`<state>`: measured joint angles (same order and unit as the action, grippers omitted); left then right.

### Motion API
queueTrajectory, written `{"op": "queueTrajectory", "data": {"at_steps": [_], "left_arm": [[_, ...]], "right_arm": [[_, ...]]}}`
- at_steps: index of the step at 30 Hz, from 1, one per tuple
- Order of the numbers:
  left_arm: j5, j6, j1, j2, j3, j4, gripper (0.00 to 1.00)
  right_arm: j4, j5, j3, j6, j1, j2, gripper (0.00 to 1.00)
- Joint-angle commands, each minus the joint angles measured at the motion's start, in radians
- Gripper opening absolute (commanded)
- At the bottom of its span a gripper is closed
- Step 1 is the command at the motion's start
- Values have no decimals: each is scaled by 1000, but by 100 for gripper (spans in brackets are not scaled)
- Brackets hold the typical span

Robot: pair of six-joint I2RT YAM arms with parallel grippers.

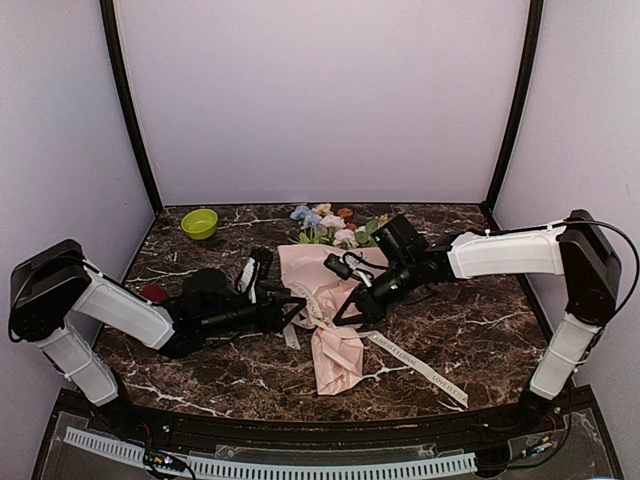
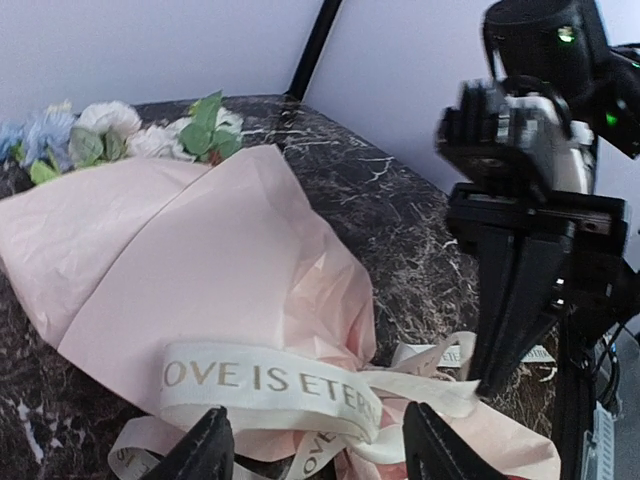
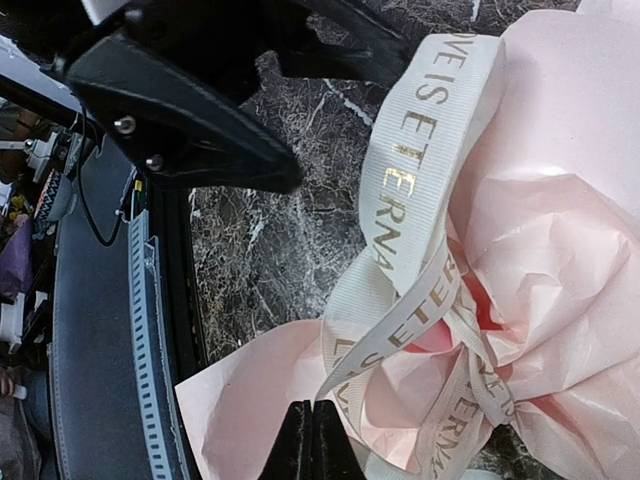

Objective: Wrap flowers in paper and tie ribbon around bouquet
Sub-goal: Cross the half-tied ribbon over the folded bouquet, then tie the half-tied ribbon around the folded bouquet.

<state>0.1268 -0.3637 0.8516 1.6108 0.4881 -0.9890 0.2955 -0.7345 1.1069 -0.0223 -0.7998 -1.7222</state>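
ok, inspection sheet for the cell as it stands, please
Surface: dark veined marble table.
Job's things: bouquet lying flat, wide end to the rear; ribbon looped round its narrow end, one tail trailing right.
Clutter: green bowl at back left.
Grippers: left gripper open, just short of the ribbon; right gripper shut at the narrow end, unclear whether it pinches anything.
Cables: black cable arcing at the far right, away from the work.
Surroundings: pale walls, black corner posts.

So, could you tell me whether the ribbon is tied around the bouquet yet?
Wrapped and crossed: the ribbon loops around the bouquet at its waist; knot tightness cannot tell.
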Motion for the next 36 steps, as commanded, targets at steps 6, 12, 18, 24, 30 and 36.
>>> {"op": "queueTrajectory", "data": {"at_steps": [6,12,18,24,30,36], "left_arm": [[317,562,1,-162,95,174,53],[466,858,1,-39,307,550,75],[458,952,1,47,355,571,78],[329,981,15,100,352,508,73],[230,1003,50,134,383,533,64],[291,1030,55,139,383,590,68]], "right_arm": [[-20,30,15,-22,-2,30,0],[-51,23,14,-74,12,29,0],[-72,13,11,-104,16,24,0],[-71,18,14,-130,26,25,0],[-72,16,17,-136,28,21,0],[-66,15,29,-138,32,14,0]]}}
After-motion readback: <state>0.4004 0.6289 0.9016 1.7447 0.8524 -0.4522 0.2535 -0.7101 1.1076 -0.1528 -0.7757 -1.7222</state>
